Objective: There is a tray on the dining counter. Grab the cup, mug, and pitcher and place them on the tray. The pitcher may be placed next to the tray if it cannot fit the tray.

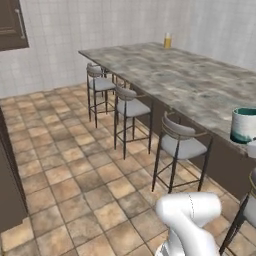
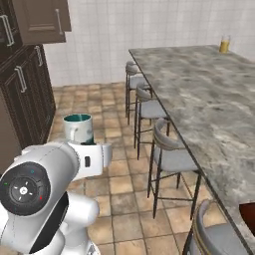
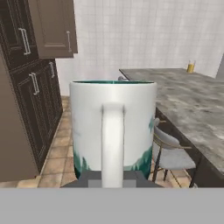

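Gripper point(image 3: 113, 177) clamping shut on the mug point(image 3: 113, 127), fingers nipping the base of the white loop handle as far as hand view shows; tips mostly hidden under the mug, so exact contact pts hard to make out. Mug sitting upright, handle facing the hand cam, teal inside the rim, teal blotches low on the white wall.

Riding high in R base view w/ the mug point(image 2: 79, 128) just above the white wrist block, in front of the tiled floor point(image 2: 112, 184) and dark cabinets point(image 2: 25, 89). Showing in L base view at far right edge: mug point(image 1: 245, 126) hanging against the near end of the dining counter point(image 1: 190, 80), prob. above its edge rather than resting on it.

Pitcher point(image 2: 225, 44) standing upright at the counter's far end near the tiled wall, well apart from the mug; also spotting it in L base view point(image 1: 167, 40) and hand view point(image 3: 190, 66). Yellow-orange body, clear top.

Dark red-brown corner of the tray point(image 2: 249, 211) peeking in at R base view's right edge, on the near part of the counter.

Grey-seated stools point(image 1: 131, 107) lining the counter's side.
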